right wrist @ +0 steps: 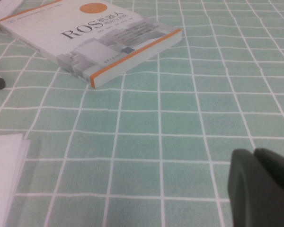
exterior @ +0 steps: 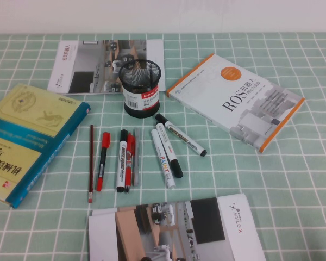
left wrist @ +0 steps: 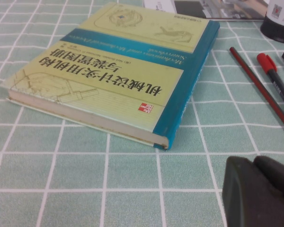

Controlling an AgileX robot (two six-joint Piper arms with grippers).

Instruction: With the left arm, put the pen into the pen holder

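Note:
The pen (exterior: 91, 161) is a thin maroon stick lying on the green checked cloth, leftmost in a row of pens. It also shows in the left wrist view (left wrist: 260, 87). The pen holder (exterior: 141, 87), a black mesh cup with a red-and-white label, stands upright behind the row; only its base (left wrist: 279, 21) shows in the left wrist view. Neither arm shows in the high view. My left gripper (left wrist: 254, 161) is shut and empty, low over the cloth, well short of the pen. My right gripper (right wrist: 253, 153) is shut and empty over bare cloth.
A teal-and-yellow book (exterior: 27, 136) lies left of the pen. A white ROS book (exterior: 236, 100) lies at the right, one magazine (exterior: 106, 65) at the back, another (exterior: 174, 231) at the front. A red-capped black pen (exterior: 102, 160) and several markers (exterior: 165, 157) lie beside the pen.

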